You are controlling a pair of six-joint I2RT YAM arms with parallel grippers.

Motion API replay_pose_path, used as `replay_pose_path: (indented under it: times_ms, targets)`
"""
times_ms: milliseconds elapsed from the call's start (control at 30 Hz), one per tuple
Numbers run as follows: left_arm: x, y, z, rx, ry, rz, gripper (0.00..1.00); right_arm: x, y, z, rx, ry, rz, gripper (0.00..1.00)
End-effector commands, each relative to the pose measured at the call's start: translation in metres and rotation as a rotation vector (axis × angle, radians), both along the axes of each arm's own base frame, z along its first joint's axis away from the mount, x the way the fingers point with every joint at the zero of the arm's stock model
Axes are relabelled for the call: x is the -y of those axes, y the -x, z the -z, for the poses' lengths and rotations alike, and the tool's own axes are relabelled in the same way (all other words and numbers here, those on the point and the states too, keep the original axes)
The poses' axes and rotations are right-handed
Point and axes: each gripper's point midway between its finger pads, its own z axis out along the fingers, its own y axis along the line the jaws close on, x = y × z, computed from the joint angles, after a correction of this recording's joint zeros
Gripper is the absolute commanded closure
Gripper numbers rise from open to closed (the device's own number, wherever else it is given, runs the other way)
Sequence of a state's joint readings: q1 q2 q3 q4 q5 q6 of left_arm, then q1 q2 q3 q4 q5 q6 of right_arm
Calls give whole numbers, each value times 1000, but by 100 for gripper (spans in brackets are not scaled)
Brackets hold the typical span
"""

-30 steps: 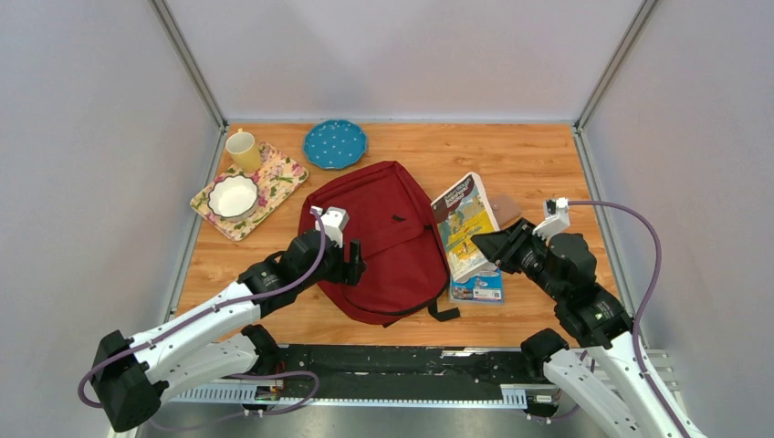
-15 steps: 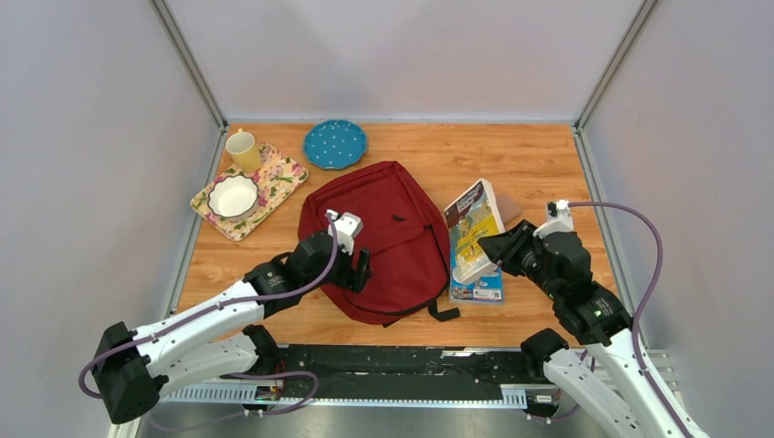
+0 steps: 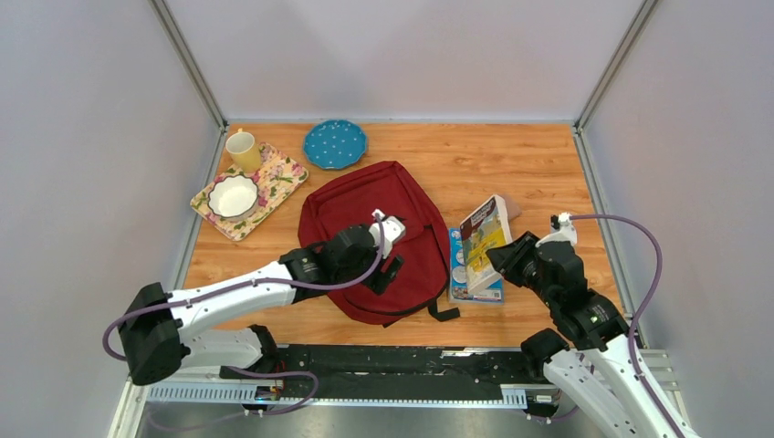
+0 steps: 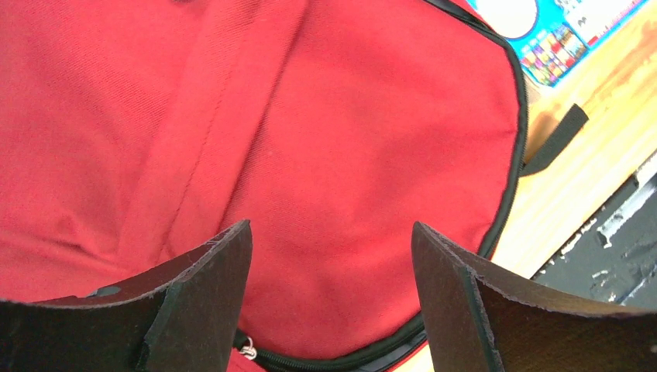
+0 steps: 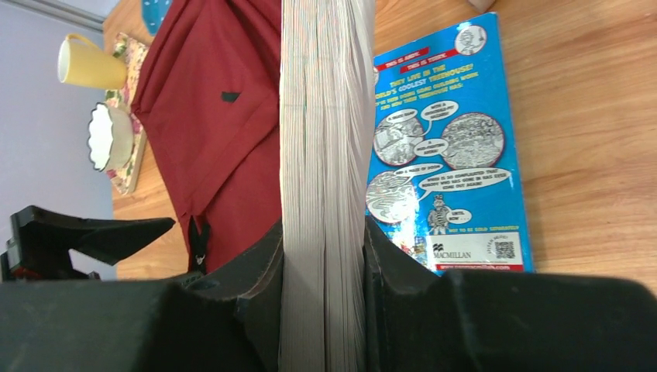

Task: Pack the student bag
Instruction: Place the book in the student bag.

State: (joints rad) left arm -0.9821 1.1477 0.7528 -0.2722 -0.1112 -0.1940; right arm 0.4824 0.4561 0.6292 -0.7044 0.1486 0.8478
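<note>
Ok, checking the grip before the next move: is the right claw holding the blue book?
No, the right claw clamps a thick book held upright; the blue book lies flat on the table.

My left hand (image 3: 388, 271) hangs wide open over the near right of the student bag (image 3: 365, 205). The way right is tight: my right hand (image 3: 497, 256) clamps a thick book (image 3: 484, 239) on edge above a flat blue book (image 3: 461, 288). The surface (image 3: 520, 155) is bare far right. The tray (image 3: 278, 178), mug (image 3: 243, 151), bowl (image 3: 233, 196) and plate (image 3: 335, 143) crowd the far left.
</note>
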Motion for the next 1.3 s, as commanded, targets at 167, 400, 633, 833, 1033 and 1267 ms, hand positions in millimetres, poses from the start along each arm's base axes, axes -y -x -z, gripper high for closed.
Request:
replay_pose_path:
  times_ms: [167, 400, 633, 833, 1033, 1267]
  targets:
    - [53, 17, 10, 48, -155, 203, 18, 0, -23, -41, 112, -16, 40, 100]
    - [88, 28, 20, 8, -172, 285, 22, -11, -29, -48, 130, -45, -3, 100]
    - [108, 52, 38, -64, -175, 355, 29, -13, -25, -50, 139, -64, -19, 100]
    - [103, 53, 57, -96, -232, 319, 35, -9, -20, -53, 145, -63, -14, 100]
    - [95, 45, 66, -90, -283, 259, 54, -7, -16, -53, 146, -61, -18, 100]
    - [97, 43, 58, -77, -267, 252, 79, -5, -10, -50, 141, -64, -20, 100]
